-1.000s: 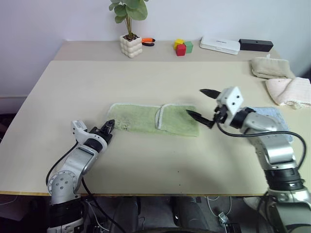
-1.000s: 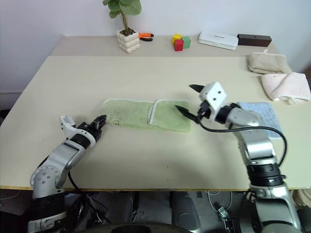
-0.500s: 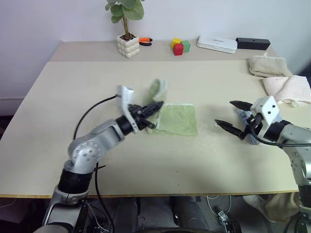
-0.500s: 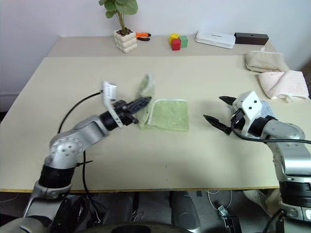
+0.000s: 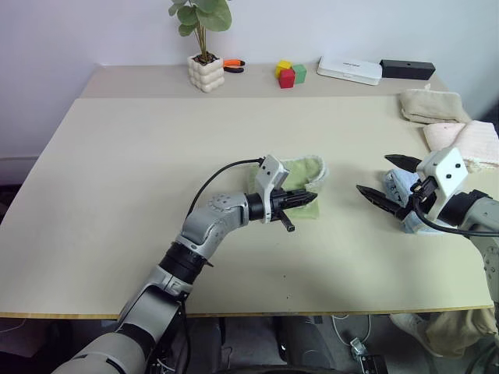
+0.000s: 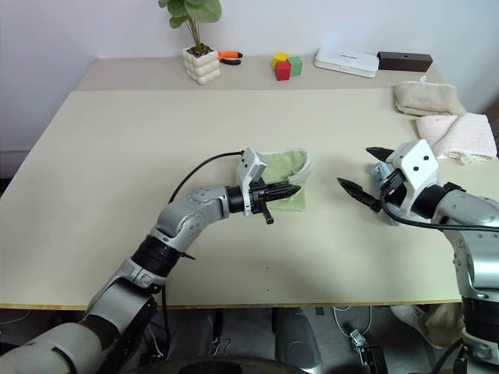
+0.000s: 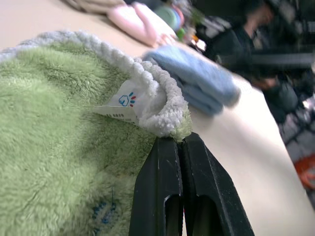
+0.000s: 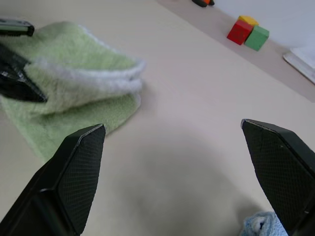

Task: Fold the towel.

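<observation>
Left eye view shows your left hand [image 5: 310,198], clenched on the green towel [image 5: 300,173] corner, has swept it rightward over mid-table; right hand [image 5: 387,178] spread wide; second fold nearly laid.

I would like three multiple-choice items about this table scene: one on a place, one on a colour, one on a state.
1. Where does the plant pot stand?
A. far edge of the table
B. on the green towel
C. beside the blue towel

2. What colour is the towel being folded?
A. pink
B. light green
C. grey

3. How is the right gripper?
A. shut on the towel
B. open, holding nothing
C. shut on a block

Key: 1 A, the pot stands far behind. 2 B, green terry pinched by the left gripper. 3 B, its fingers are spread apart.
</observation>
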{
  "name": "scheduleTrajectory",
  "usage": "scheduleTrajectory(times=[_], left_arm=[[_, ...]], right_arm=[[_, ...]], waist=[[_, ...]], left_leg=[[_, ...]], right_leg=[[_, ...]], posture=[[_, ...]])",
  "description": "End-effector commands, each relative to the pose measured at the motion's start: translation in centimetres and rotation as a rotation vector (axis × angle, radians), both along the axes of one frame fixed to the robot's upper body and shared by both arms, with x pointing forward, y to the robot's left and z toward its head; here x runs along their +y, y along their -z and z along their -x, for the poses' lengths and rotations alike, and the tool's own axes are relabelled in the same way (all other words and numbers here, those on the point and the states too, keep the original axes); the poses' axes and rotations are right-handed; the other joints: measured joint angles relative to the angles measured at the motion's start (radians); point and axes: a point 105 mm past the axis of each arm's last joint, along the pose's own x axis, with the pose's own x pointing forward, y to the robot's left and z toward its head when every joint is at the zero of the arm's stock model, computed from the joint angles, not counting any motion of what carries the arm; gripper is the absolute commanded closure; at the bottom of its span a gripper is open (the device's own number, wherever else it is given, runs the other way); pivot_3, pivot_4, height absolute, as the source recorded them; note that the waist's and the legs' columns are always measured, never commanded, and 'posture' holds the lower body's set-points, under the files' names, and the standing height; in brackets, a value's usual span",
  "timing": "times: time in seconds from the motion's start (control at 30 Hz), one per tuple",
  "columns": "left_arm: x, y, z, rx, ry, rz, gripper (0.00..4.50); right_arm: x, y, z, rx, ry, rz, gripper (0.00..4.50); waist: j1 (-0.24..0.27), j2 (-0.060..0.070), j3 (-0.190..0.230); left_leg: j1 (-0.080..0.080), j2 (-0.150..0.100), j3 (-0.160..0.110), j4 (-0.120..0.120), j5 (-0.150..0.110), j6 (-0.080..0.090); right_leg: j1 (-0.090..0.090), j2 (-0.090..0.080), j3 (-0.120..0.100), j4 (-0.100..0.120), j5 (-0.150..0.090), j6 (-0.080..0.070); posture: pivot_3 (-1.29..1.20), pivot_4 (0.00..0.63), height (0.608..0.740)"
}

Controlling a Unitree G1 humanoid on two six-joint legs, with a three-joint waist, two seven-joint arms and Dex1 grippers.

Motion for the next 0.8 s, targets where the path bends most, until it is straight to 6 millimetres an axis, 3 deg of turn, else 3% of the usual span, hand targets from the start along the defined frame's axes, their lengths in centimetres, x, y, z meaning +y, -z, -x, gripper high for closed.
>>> scheduleTrajectory(times=[0.03,0.13,0.33,0.5,0.6,0.7,0.8], left_arm=[[0.1,0.3,0.6,-0.028,0.044,-0.023,4.22],[0.3,0.5,1.0,-0.009,0.079,-0.027,3.13],[1.3,-1.0,1.4,-0.01,0.112,0.005,0.11],[2.7,-4.7,1.4,-0.004,0.094,0.122,0.04],[4.8,-7.1,-1.4,-0.015,-0.096,0.228,0.04],[6.8,-8.6,-3.0,0.02,-0.223,0.346,0.91],[8.0,-8.6,-4.7,0.024,-0.374,0.386,2.39]], right_arm=[[0.0,-1.4,0.2,-0.063,0.01,-0.001,0.0],[0.1,-1.7,-0.1,-0.076,0.013,-0.011,0.0],[1.2,-1.9,-1.0,-0.085,-0.017,-0.022,0.0],[1.2,-3.1,-2.6,-0.158,0.043,-0.095,0.0],[2.0,-3.9,-3.3,-0.197,0.075,-0.184,0.0],[3.3,-4.4,-3.6,-0.208,0.088,-0.289,0.88],[5.1,-4.4,-3.9,-0.217,0.11,-0.386,2.31]], waist=[[0.001,0.0,0.0],[0.001,0.0,0.0],[-0.001,0.0,0.0],[-0.003,0.0,0.0],[0.0,0.0,0.0],[-0.001,0.0,0.0],[0.0,0.0,0.0]], left_leg=[[0.0,0.0,0.0,0.0,0.0,0.0],[0.0,0.0,0.0,0.0,0.0,0.0],[0.0,0.0,0.0,0.0,0.0,0.0],[0.0,0.0,0.0,0.0,0.0,0.0],[0.0,0.0,-0.001,0.001,0.0,0.0],[0.0,0.0,-0.001,0.001,0.0,0.0],[0.0,0.0,-0.001,0.0,0.0,0.0]], right_leg=[[0.0,0.0,0.0,0.0,0.0,0.0],[0.0,0.0,0.0,0.0,0.0,0.0],[0.0,0.0,0.0,0.001,0.0,0.0],[0.0,0.0,0.0,0.002,0.0,0.001],[0.0,0.0,0.0,0.003,0.0,0.001],[0.0,0.0,0.0,0.003,0.0,0.001],[0.0,0.0,-0.001,0.003,0.0,0.001]], posture=[[0.0,0.15,0.74],[0.0,0.15,0.74],[0.0,0.15,0.74],[0.0,0.15,0.74],[0.0,0.15,0.74],[0.0,0.15,0.74],[0.0,0.15,0.74]])
